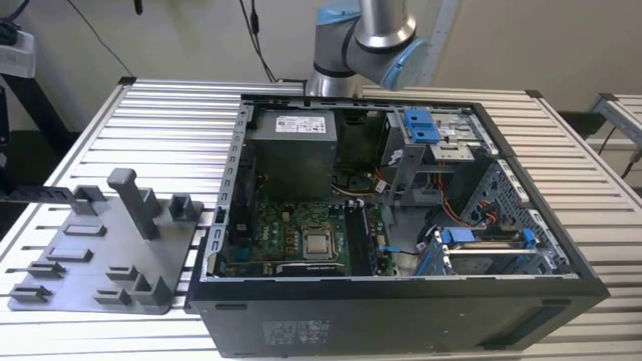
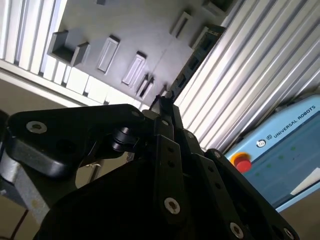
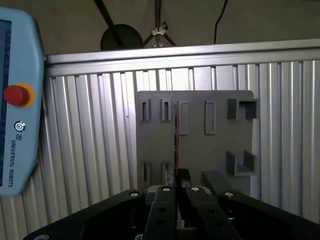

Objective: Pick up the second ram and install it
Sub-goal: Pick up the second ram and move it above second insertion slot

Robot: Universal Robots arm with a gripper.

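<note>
The gripper [image 3: 178, 176] is closed on the ram [image 3: 176, 135]. The ram sticks straight out from between its fingertips, and the first wrist view shows it edge-on as a thin line crossing the grey tray [image 3: 210, 150] beyond it. In the second wrist view the gripper [image 2: 165, 102] grips the ram [image 2: 196, 57] by one end, with its dark chips showing in a row. I cannot tell whether the ram touches the tray.

In the exterior view the tray [image 1: 101, 263], with its upright posts, lies by the worktop [image 1: 171, 128] edge on the exterior view's left. Just beside it, toward the exterior view's right, stands the open case [image 1: 401, 323] with its motherboard [image 1: 301, 233] exposed. The arm [image 1: 366, 37] rises behind the case's far edge.

In both wrist views a pale blue pendant [image 3: 17, 100] with a red button [image 3: 15, 95] sits near the worktop's edge.
</note>
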